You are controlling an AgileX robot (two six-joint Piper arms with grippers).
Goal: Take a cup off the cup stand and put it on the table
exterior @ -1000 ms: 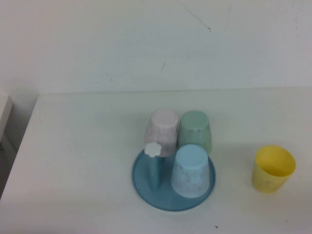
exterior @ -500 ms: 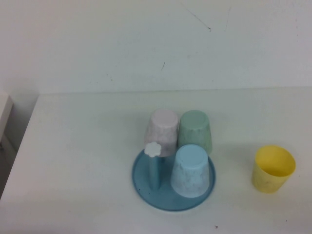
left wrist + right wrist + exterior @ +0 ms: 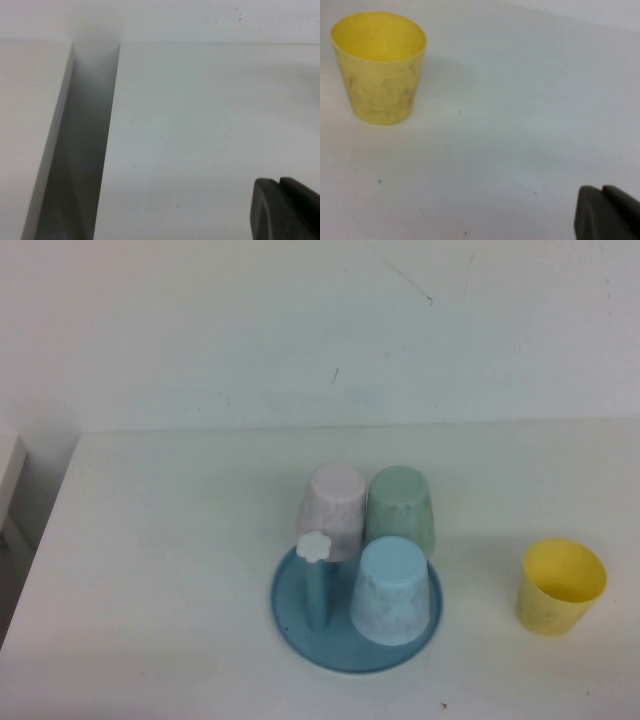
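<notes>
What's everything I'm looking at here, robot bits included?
table: one, white, under everything.
cup stand: one, teal, centre.
bare peg: one, teal with a white flower cap, stand's left front.
light blue cup: one, upside down, stand's front.
pink cup: one, upside down, rear left.
pale green cup: one, upside down, rear right.
yellow cup: one, upright on the table, right of the stand.
left tool: dark, over bare table near its edge.
right tool: dark, apart from the yellow cup.

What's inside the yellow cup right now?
Nothing shows inside the yellow cup; it stands upright on the table, though its floor is hidden. Left gripper is parked and right gripper is moving over bare table.
</notes>
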